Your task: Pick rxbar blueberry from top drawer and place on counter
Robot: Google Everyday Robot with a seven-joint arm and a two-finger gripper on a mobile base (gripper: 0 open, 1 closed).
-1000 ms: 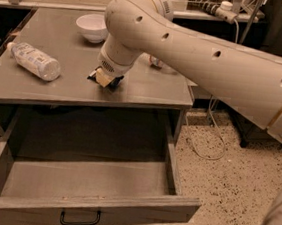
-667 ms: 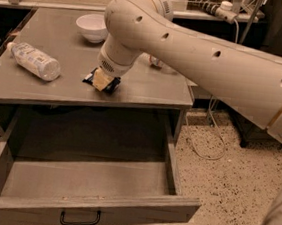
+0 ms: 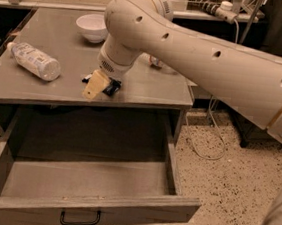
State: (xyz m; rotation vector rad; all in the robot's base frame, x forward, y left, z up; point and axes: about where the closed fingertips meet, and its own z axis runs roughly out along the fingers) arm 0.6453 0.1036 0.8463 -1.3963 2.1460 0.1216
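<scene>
The arm (image 3: 202, 53), thick and cream-coloured, reaches in from the right and bends down to the desk (image 3: 54, 30), and the hand (image 3: 97, 84) hangs at its end over the front part of the grey top, just behind the front edge and a little left of the middle. The rxbar blueberry (image 3: 112, 87) lies flat on the desk right at the hand: a small dark packet, its right end showing from behind the hand's pale yellowish tip and a dark corner showing on the tip's left side. The tip covers the packet's middle, so packet and hand overlap in this view, and the hand is open, not clamped on the packet, but I cannot tell whether it is merely touching it or apart above it. A clear plastic bottle (image 3: 34, 60) lies on its side near the desk's left edge, well apart from the hand. A white bowl (image 3: 92, 27) stands toward the back, behind the hand. The top drawer (image 3: 86, 207) below the desk is pulled far out, its grey floor bare, with a small black handle (image 3: 79, 221) on the front panel. The packet sits above the drawer's back part, on the top and not inside.
</scene>
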